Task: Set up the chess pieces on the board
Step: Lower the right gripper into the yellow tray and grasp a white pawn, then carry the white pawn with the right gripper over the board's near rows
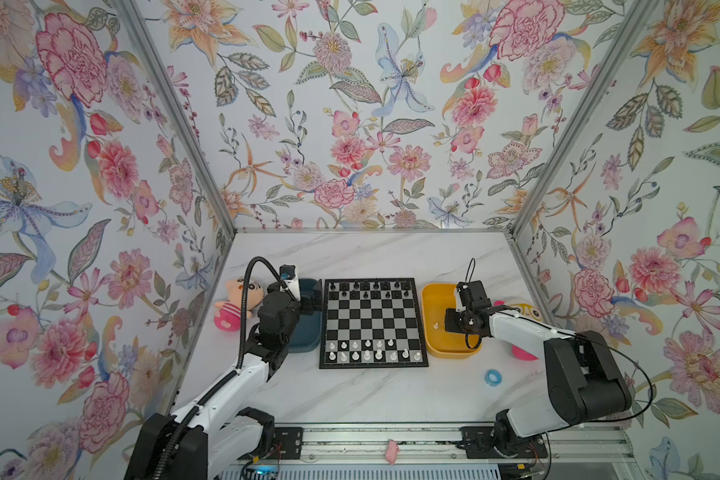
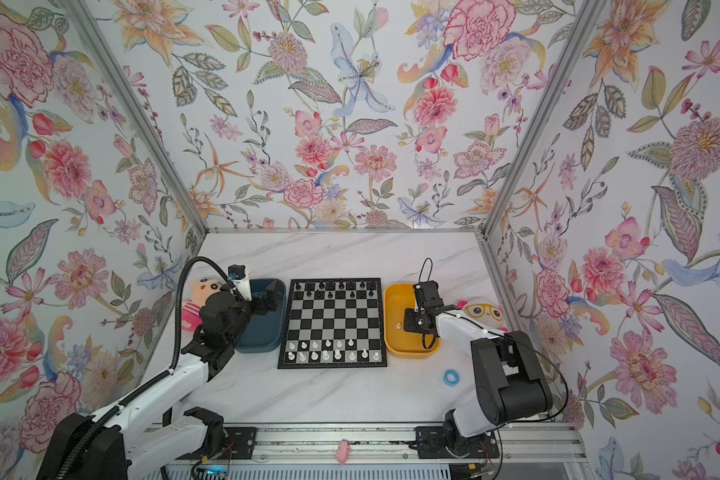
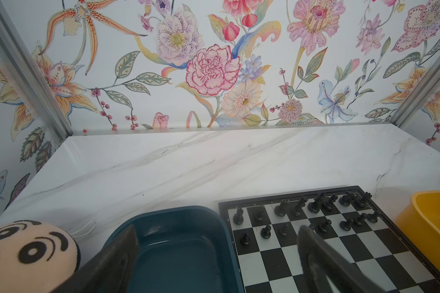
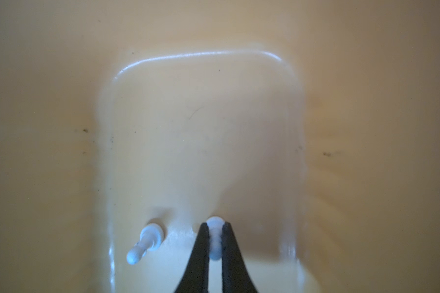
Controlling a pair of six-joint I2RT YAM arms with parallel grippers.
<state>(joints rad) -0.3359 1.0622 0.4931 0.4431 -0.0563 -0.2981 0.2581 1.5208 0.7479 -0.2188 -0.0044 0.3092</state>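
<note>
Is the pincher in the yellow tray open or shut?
Shut: the right gripper has both black fingers pressed against a white chess piece inside the yellow tray.

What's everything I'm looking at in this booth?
Chessboard: one, black and grey, table centre.
White chess pieces: sixteen; fourteen on the board's near rows, two in the yellow tray.
Black chess pieces: two rows, board's far edge.
Yellow tray: one, right of board.
Teal tray: one, left of board.
Plush toys: two, one beyond each tray.
Ring: one, blue, table's right side.
Pink scrap: one, front rail.
Table: one, white marble.
Walls: three, flowered.
Left gripper: black, open, above the teal tray.
Right gripper: black, shut on a white piece in the yellow tray.
</note>
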